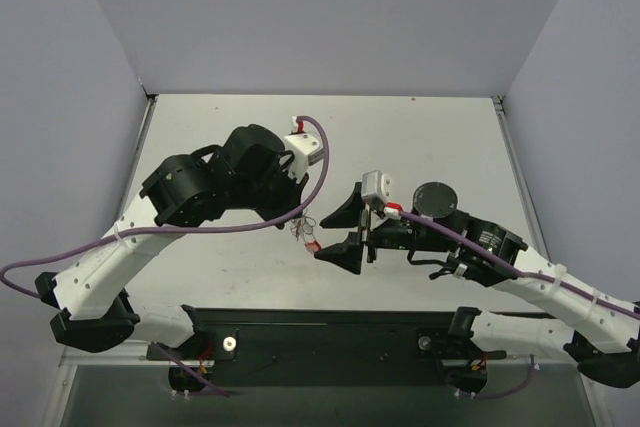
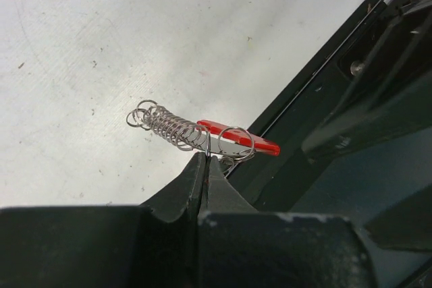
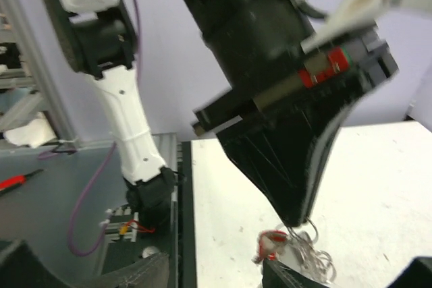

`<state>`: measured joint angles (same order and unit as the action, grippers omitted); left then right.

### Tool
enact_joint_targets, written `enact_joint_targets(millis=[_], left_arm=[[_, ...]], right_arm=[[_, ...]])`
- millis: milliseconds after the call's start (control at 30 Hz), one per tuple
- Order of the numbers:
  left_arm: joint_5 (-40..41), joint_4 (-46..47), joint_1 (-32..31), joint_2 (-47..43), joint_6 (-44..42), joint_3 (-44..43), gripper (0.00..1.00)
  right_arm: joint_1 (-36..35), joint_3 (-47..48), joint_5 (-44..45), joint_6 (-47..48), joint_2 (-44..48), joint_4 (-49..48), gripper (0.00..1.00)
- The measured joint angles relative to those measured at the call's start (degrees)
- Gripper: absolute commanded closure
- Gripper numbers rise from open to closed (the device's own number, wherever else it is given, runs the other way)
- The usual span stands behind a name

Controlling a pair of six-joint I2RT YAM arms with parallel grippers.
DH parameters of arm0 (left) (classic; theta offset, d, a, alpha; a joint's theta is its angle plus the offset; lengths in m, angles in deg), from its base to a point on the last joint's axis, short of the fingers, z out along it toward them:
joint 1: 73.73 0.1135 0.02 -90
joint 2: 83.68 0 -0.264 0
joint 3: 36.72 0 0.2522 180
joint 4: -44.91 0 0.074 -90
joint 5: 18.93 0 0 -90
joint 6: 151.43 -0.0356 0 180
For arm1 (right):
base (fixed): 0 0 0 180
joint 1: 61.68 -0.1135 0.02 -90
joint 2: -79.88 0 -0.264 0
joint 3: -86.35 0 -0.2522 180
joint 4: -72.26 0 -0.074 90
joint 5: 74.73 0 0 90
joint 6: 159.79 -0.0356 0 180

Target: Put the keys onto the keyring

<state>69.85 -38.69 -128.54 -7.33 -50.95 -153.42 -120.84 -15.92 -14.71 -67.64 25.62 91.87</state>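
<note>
My left gripper [image 2: 206, 161] is shut on one thin wire ring of the keyring and holds it above the table. A coil of silver rings [image 2: 169, 125] fans out to the left of the jaws, and the red clip [image 2: 239, 138] lies to their right. From above, the keyring [image 1: 306, 235] hangs under the left gripper [image 1: 300, 223]. My right gripper [image 1: 338, 234] stands open just right of it, with nothing between its fingers. The right wrist view shows a small red piece with a pale centre [image 3: 270, 244], seemingly the keys, against the rings [image 3: 312, 255]. Blur hides how they join.
The black base rail [image 1: 330, 332] runs along the near table edge, below both grippers. The left arm's purple cable [image 1: 200, 230] loops across its forearm. Grey walls close the table on the left, back and right. A red-handled tool [image 3: 13, 181] lies off the table.
</note>
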Motion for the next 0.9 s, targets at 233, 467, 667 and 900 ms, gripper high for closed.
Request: enact_joint_targets(millis=[233,467,667,900], left_arm=[[2.4,-4.1,-0.7,1.6,3.3,-5.4,1.0],[4.3,-5.5,-0.7,3.4,5.9,-7.0,1.0],[5.2,-5.8,-0.7,5.3,6.8,-6.9,1.0],[5.5,-5.8,-0.7,5.3,7.1,-6.9,1.0]], right_arm=[[-6.5,-9.7,16.2,-1.3,0.7,-6.6,0.58],[-15.5,-13.3,21.3,-0.5,1.7,-13.1,0.59],[-21.4,-13.7,24.8,1.3,1.8,-17.2,0.55],[-21.9,-15.2,28.6,2.4,0.7,-19.7,0.4]])
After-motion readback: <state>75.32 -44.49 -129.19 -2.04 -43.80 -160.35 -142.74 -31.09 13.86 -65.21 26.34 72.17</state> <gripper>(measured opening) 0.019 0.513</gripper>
